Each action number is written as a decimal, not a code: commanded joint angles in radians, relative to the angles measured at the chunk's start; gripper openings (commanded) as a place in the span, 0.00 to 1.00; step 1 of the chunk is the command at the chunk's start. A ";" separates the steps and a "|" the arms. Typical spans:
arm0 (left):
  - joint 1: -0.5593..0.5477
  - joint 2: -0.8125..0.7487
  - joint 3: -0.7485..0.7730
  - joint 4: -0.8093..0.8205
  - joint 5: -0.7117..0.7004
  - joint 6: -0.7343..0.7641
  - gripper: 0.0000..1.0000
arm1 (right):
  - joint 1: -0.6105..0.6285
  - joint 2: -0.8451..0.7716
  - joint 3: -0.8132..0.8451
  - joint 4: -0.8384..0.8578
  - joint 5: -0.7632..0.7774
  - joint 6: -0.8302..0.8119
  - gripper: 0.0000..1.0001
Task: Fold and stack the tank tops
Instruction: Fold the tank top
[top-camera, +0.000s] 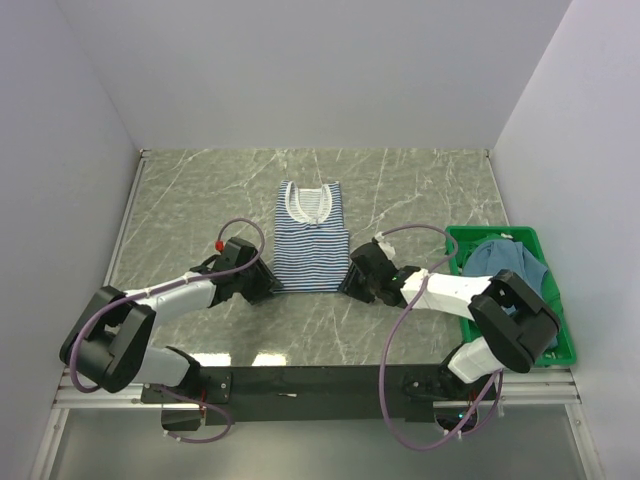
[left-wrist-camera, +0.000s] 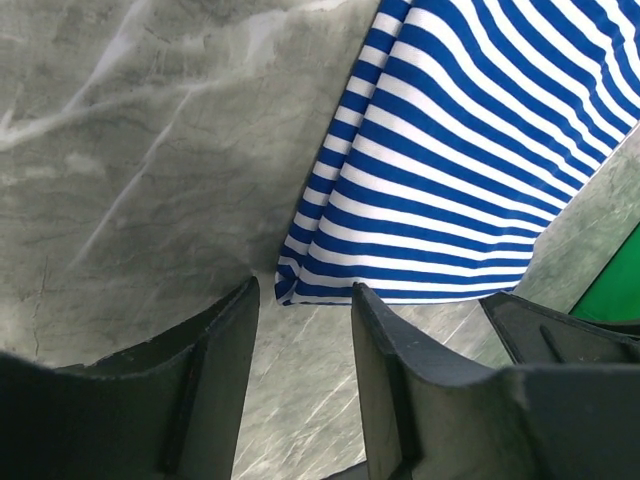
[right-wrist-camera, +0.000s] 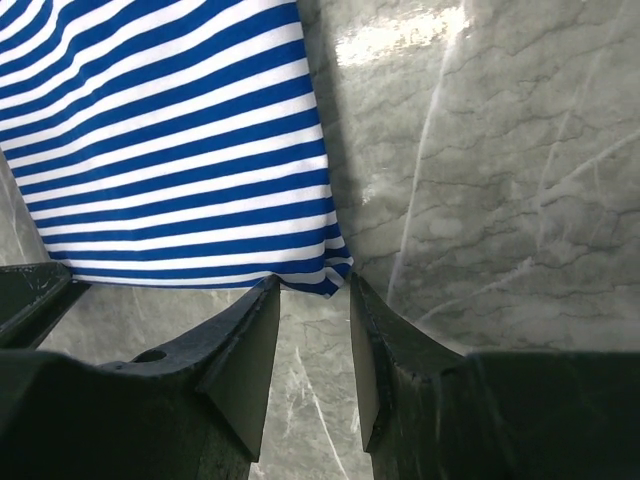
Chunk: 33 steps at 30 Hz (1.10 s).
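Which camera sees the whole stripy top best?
The top camera: the striped tank top lies flat there, visible from neck to hem. The left wrist camera shows only the two hem corners and some stripes. The right wrist camera shows only the lower part too.

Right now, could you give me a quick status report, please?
Left gripper, right gripper open at hem corners of striped top. Teal top lies in crate. Nothing blocking.
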 joint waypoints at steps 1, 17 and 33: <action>-0.005 0.007 -0.020 -0.063 -0.024 0.015 0.48 | -0.014 -0.029 -0.025 -0.010 0.055 0.003 0.42; -0.030 0.109 -0.026 0.017 -0.040 -0.005 0.22 | -0.023 0.021 -0.010 0.012 0.048 -0.023 0.35; -0.248 -0.130 -0.044 -0.205 -0.093 -0.051 0.01 | 0.202 -0.188 -0.060 -0.172 0.117 -0.106 0.00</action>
